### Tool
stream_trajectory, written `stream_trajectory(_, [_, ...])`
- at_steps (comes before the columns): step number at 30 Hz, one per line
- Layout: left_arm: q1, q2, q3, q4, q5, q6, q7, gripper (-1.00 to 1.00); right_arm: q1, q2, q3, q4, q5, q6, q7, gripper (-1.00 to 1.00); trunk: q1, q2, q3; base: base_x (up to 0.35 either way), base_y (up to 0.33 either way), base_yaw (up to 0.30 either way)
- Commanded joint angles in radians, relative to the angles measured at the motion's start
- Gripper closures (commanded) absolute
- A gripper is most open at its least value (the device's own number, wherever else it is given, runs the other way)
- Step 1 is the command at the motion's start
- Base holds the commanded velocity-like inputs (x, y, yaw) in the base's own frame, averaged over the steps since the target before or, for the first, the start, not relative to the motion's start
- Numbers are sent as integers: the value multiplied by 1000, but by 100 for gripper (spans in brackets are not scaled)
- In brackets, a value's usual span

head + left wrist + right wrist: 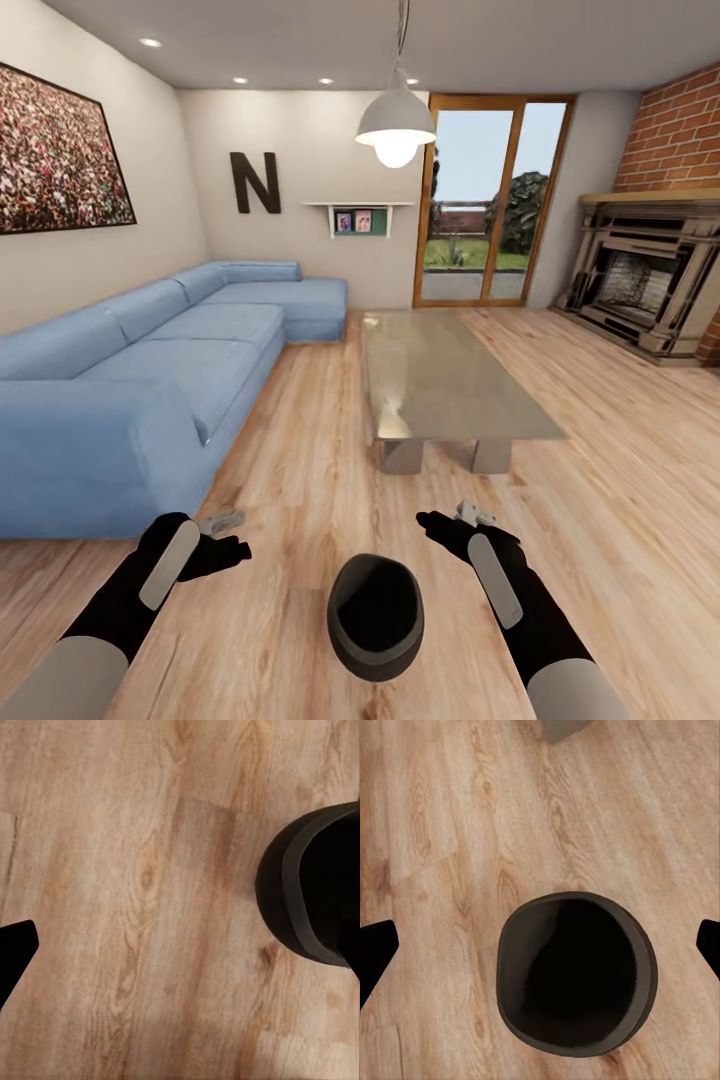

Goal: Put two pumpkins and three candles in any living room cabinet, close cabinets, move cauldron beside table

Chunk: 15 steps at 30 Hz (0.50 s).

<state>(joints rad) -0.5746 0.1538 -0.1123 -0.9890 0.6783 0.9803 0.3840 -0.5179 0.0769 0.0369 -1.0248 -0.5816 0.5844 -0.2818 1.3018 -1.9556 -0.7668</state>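
Observation:
The black cauldron [375,615] stands upright on the wooden floor between my two arms, mouth up and empty. It is a short way in front of the near end of the grey glass-topped table [440,385], apart from it. My left gripper [232,535] hovers open to the cauldron's left, and the pot's side [315,892] sits at the edge of the left wrist view. My right gripper [452,518] is open above the floor, just right of the pot. The right wrist view looks straight down into the cauldron [577,971], with the fingertips [375,949] spread wide on either side.
A long blue corner sofa [150,380] runs along the left wall. A stone fireplace [645,285] stands at the right under a brick wall. Glass doors [490,215] are at the back. Bare wooden floor [620,480] lies around the table.

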Motion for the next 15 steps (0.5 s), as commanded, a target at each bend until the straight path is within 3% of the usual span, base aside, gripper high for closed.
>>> stream_trajectory(1, [-1,1,-4,-1,11,1,10,-100,-1,0,2,-1,-11,2,-10,-100,0,0,-1,204,-129,0])
stream_trajectory(15, [-1,1,-4,0,11,1,10,-100,-1,1,6,1,-10,2,-12,-100,0,0,-1,176,-178,0])
